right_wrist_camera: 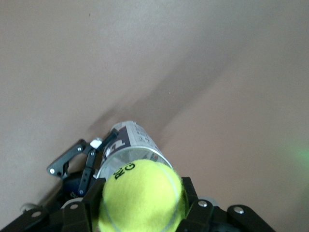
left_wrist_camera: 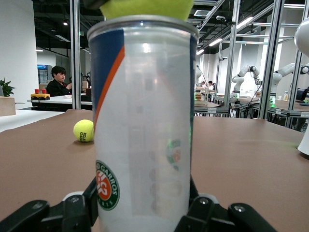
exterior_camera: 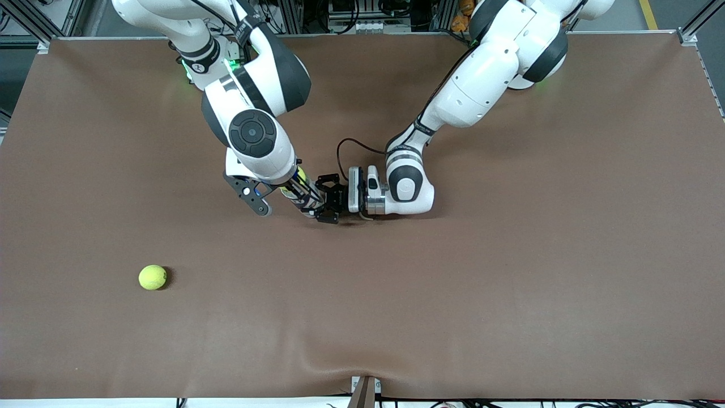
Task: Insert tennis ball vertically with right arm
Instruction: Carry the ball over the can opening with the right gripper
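Overhead, the left end effector (exterior_camera: 327, 199) grips a clear upright plastic can (exterior_camera: 303, 198) mid-surface; another yellow felt ball (exterior_camera: 152, 277) lies apart, nearer the camera. Left wrist: the can (left_wrist_camera: 145, 125) stands between its fingers (left_wrist_camera: 77, 212). Right wrist: the right end effector (right_wrist_camera: 141, 205) is closed on a yellow tennis ball (right_wrist_camera: 141, 195) above the can's mouth (right_wrist_camera: 137, 154).

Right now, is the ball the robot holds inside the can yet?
Not inside yet. The tennis ball sits in the right gripper at the can's open top.

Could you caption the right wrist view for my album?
Right gripper holds a fuzzy yellow tennis ball above the clear plastic ball tube.
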You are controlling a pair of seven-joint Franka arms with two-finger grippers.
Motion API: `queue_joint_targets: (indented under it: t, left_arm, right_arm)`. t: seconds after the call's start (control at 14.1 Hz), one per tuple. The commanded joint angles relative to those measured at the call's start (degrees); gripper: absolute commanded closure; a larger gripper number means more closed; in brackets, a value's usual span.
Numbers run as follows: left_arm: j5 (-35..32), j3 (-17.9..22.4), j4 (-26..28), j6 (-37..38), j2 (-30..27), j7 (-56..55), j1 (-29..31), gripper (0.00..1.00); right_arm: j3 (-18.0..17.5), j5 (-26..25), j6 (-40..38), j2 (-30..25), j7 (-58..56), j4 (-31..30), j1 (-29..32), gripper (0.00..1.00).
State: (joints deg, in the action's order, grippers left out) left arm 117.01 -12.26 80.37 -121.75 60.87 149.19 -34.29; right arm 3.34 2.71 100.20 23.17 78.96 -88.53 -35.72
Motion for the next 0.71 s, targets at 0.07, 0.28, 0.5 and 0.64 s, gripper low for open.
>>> queue_joint_targets:
  t: [0.07, 0.28, 0.5, 0.64]
  left_arm:
    - [1.64, 0.74, -0.92, -0.24, 1.45, 2.16, -0.78, 0.32]
    - [1.73, 0.74, -0.92, -0.24, 1.45, 2.07, -0.78, 0.31]
    - [1.73, 0.74, -0.92, -0.24, 1.45, 1.98, -0.78, 0.31]
    - [1.73, 0.74, -0.92, -0.24, 1.45, 1.98, -0.78, 0.31]
  right_arm:
    - [-0.17, -3.50, 0.88, 0.21, 3.57, -0.77, -1.45, 0.50]
    - [-0.17, -3.50, 0.88, 0.39, 5.06, -0.68, -1.54, 0.20]
    - [-0.17, -3.50, 0.61, 0.39, 5.51, -0.68, -1.63, 0.00]
    - [-0.17, -3.50, 0.61, 0.39, 5.51, -0.42, -1.80, 0.00]
